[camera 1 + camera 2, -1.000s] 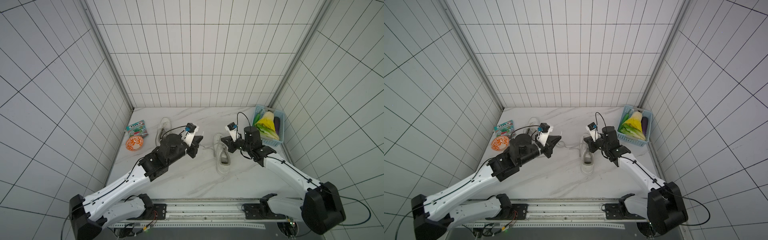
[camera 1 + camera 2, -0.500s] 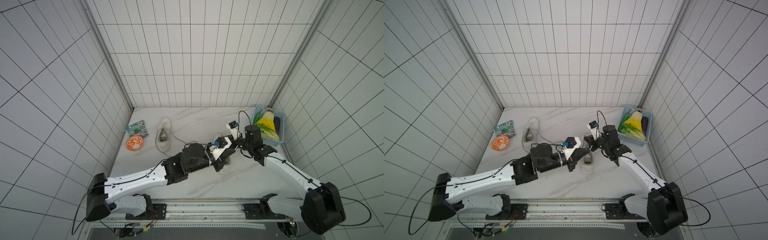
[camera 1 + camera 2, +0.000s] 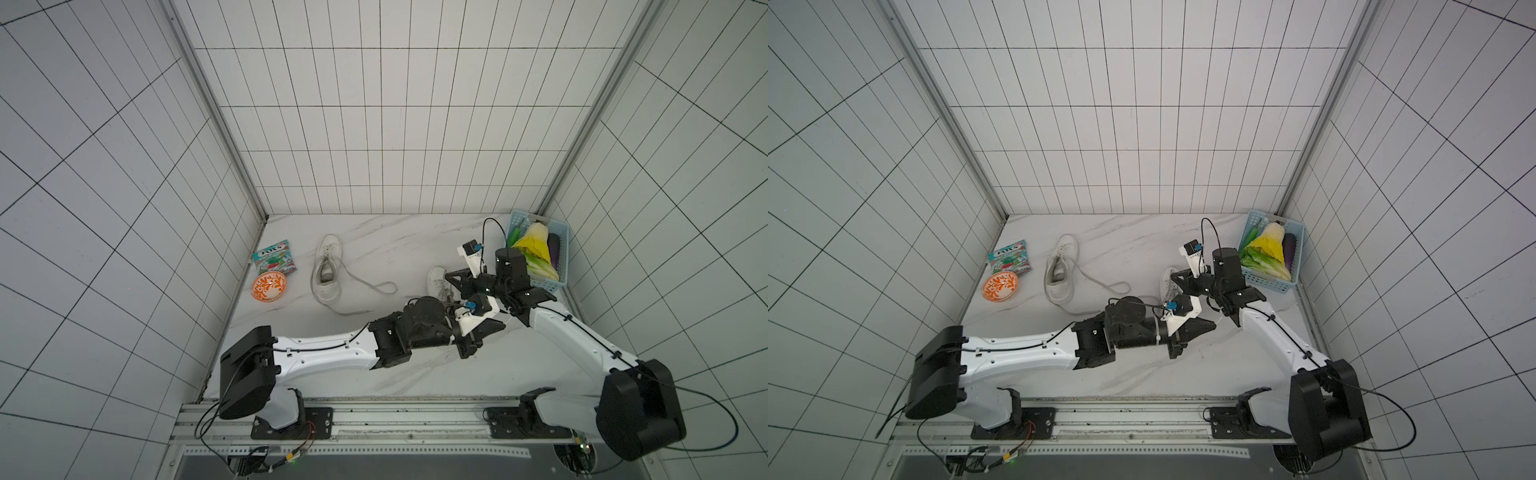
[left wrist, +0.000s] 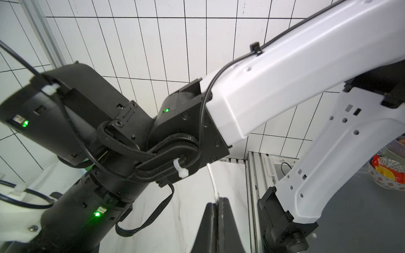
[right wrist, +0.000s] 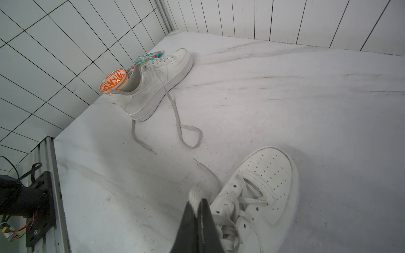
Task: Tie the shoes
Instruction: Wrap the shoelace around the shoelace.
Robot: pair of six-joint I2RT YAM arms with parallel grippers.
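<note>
Two white shoes sit on the marble table. One shoe (image 3: 326, 270) (image 5: 157, 78) stands alone at the back left, its loose laces (image 5: 188, 135) trailing on the table. The other shoe (image 3: 437, 281) (image 5: 263, 186) is at the right, partly under the arms. My right gripper (image 5: 198, 202) (image 3: 449, 276) hovers over this shoe, shut on a folded piece of its lace (image 5: 196, 193). Just in front of the same shoe, my left gripper (image 4: 218, 200) (image 3: 500, 326) reaches in front of the right arm and is shut on a thin lace end (image 4: 213, 184).
A blue basket (image 3: 544, 285) of vegetables stands at the back right, close behind the right arm. An orange patterned bowl (image 3: 269, 286) and a snack packet (image 3: 275, 259) lie by the left wall. The two arms cross near the right shoe.
My left arm has swung from the table's left-centre across to the right, ending in front of the right arm. The right gripper has stayed over the right shoe.
</note>
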